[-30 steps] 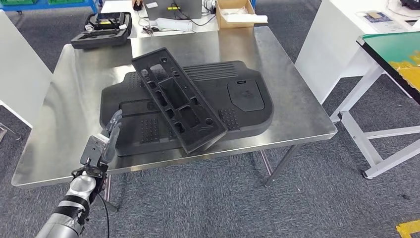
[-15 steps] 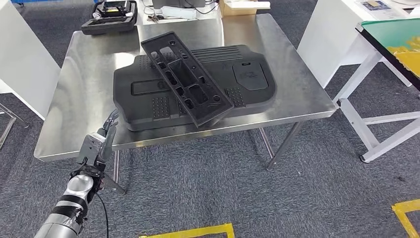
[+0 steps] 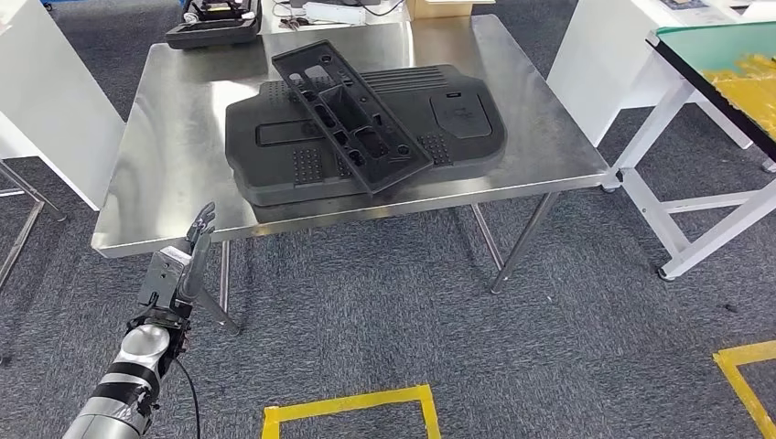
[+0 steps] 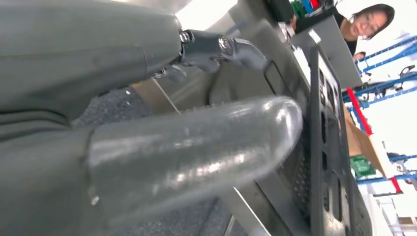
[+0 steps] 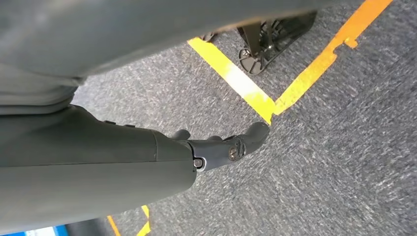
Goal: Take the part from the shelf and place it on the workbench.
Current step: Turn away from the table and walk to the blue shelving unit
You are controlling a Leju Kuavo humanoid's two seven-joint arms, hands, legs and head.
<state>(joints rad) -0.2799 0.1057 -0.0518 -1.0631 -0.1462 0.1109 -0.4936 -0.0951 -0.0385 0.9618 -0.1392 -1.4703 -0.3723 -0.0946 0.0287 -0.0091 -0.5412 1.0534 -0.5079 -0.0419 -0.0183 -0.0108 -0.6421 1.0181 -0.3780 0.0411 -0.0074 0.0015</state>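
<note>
- While the long black framed part (image 3: 352,114) lies tilted across the larger ribbed black panel (image 3: 462,128) on the steel workbench (image 3: 174,165), placement looks done, but seating is poor.
- Risk: part rests on panel, not flat on bench; its near end overhangs twd the front edge. A knock to the bench could slide it off.
- Left hand (image 3: 178,265) is held up at the bench front edge, fingers apart, holding nothing. Raising that arm could clip the edge.
- Right hand (image 5: 223,147) hangs over the carpet w/ yellow floor tape (image 5: 241,86); fingers loosely apart, nothing held.
- Person (image 4: 366,22) stands beyond the bench; keep arm swings short.
</note>
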